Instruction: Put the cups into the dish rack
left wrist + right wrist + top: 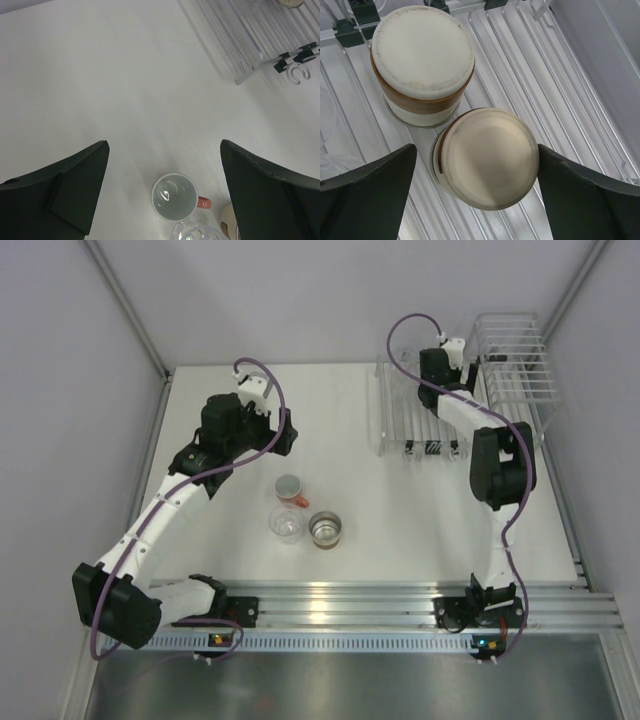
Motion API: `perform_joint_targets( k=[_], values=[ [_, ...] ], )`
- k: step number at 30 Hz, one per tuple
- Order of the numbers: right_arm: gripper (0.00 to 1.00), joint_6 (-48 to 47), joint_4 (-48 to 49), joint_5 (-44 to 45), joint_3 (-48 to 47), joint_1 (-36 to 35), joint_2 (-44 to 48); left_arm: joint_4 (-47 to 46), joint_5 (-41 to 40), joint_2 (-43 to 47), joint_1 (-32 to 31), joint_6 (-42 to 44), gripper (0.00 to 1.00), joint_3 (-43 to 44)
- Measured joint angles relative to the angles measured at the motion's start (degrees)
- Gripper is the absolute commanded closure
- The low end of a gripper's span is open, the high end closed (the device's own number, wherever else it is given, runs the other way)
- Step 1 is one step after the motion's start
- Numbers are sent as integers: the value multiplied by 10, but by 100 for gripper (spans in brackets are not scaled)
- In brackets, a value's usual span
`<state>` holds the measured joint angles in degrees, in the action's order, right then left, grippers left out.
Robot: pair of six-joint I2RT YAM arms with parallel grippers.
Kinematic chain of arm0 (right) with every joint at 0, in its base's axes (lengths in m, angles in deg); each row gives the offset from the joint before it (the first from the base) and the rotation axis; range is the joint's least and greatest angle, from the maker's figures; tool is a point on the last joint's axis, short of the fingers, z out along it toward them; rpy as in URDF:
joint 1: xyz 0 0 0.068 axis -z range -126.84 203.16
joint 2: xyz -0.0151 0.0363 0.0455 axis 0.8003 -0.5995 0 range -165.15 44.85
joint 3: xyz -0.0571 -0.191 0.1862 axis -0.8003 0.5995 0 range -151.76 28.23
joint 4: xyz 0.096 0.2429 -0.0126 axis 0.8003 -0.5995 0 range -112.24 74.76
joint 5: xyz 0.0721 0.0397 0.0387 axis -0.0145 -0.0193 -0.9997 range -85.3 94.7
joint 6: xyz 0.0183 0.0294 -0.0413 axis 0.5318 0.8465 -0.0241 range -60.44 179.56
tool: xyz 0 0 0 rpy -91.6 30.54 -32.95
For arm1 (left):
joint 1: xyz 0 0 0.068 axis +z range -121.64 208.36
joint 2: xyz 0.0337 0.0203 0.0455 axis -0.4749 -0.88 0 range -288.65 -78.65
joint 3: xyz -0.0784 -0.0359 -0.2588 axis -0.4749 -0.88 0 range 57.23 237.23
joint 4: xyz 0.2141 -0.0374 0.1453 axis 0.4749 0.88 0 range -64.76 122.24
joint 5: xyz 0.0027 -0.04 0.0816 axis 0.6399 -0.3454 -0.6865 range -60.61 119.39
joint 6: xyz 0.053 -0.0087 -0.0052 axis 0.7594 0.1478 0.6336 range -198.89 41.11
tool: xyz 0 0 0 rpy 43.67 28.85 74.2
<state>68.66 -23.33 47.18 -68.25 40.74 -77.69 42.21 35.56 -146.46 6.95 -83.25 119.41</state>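
Looking through the right wrist camera, you find the right gripper (476,150) with its jaws spread wide over the low flat part of the dish rack (530,65), holding nothing. Between its fingers sits 1 brown cup (487,157), upside down with its cream base up (the right finger is very close to its edge; whether they touch cannot be told). Just beyond it a 2nd brown cup (422,55) stands inverted on the bars the same way. Your left gripper (165,142) is also wide open and empty, hovering above the table (100,75). Below it 3 cups stand close together, well apart from the rack: the salmon-orange cup (174,197), a clear cup (286,523) and a 3rd brown cup (325,528), its shiny inside facing up.
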Motion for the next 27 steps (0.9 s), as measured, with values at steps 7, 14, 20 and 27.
perform_joint_targets(
  k=[7,14,20,27],
  values=[
    [1,-1,0,-13,0,1,0,0,0,0,0,0,2,0],
    [0,-2,0,-9,2,1,2,0,0,0,1,0,2,0],
    [1,-6,3,8,33,1,37,0,0,2,1,0,2,0],
    [1,-14,26,12,73,-3,100,0,2,10,1,0,2,0]
  ],
)
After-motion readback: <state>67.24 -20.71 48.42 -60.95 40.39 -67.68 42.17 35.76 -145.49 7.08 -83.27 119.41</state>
